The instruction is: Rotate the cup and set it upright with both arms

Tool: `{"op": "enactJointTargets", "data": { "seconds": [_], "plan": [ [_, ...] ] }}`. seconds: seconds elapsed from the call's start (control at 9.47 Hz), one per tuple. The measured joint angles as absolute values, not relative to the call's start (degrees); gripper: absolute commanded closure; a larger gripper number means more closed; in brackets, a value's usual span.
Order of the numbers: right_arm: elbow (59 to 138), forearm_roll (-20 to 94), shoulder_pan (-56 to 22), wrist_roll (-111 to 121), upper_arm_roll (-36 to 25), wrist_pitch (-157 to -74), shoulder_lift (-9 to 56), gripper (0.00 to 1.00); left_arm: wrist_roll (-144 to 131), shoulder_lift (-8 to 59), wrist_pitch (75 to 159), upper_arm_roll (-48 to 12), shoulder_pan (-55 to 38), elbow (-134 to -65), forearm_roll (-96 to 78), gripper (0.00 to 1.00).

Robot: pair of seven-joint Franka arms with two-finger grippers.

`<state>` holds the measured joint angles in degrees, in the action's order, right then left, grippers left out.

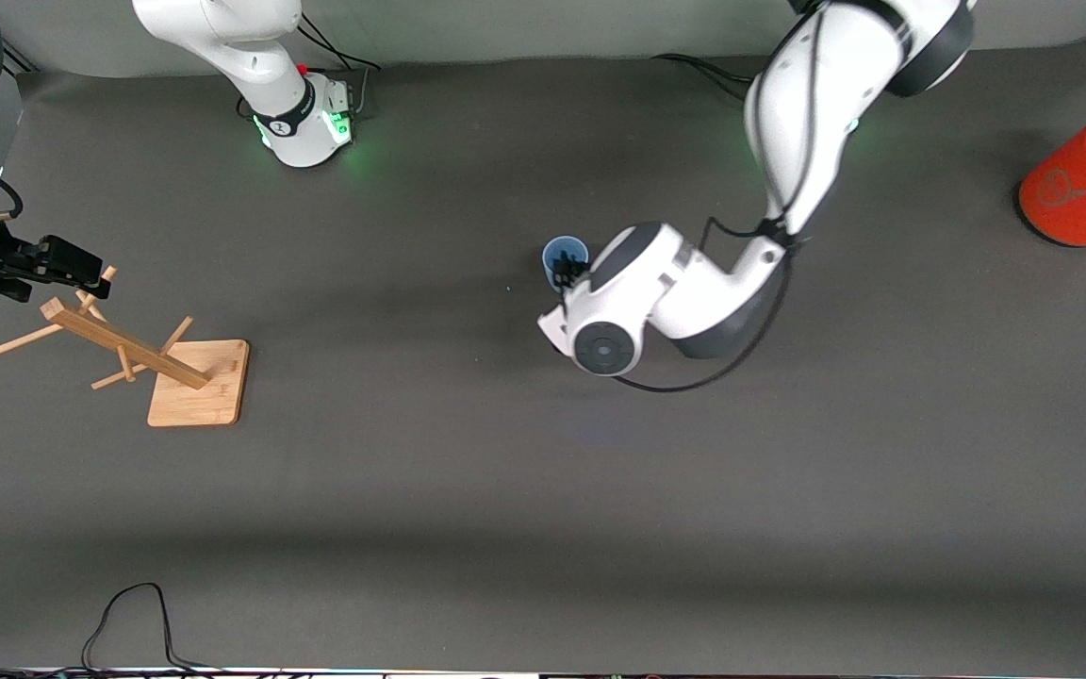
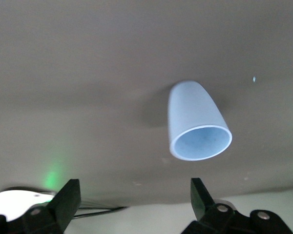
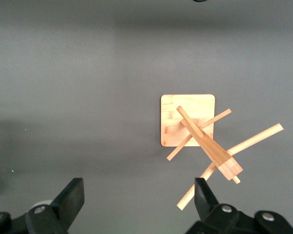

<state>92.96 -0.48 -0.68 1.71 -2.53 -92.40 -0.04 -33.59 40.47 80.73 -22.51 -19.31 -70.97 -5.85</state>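
The pale blue cup (image 1: 564, 255) stands on the grey table near the middle with its open mouth up. In the left wrist view the cup (image 2: 195, 117) shows its round rim toward the camera, free of the fingers. My left gripper (image 1: 567, 277) hangs well above the cup, open and empty (image 2: 134, 200). My right gripper (image 1: 72, 265) waits at the right arm's end of the table, over the wooden rack, open and empty (image 3: 136, 200).
A wooden peg rack (image 1: 123, 344) on a square wooden base (image 1: 213, 387) stands at the right arm's end; it also shows in the right wrist view (image 3: 205, 139). A big orange can (image 1: 1080, 193) with a grey lid lies at the left arm's end. Cables (image 1: 128, 618) lie by the front edge.
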Motion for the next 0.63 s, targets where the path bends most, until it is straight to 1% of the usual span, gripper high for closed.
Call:
{"op": "enactJointTargets", "data": {
  "seconds": [0.21,0.32,0.63],
  "plan": [
    [92.98,-0.48,-0.67,1.69,-2.55,-92.38,-0.03,0.0,-33.57,30.86,77.12,-22.14,-13.12,-71.32,0.61,0.0],
    [92.98,-0.48,-0.67,1.69,-2.55,-92.38,-0.03,0.0,-33.09,27.34,76.36,-22.01,-9.04,-72.54,3.2,0.0],
    [92.98,-0.45,-0.67,1.68,-2.55,-92.37,-0.03,0.0,-19.24,21.81,76.55,-21.76,4.77,-77.39,6.91,0.0]
  ]
}}
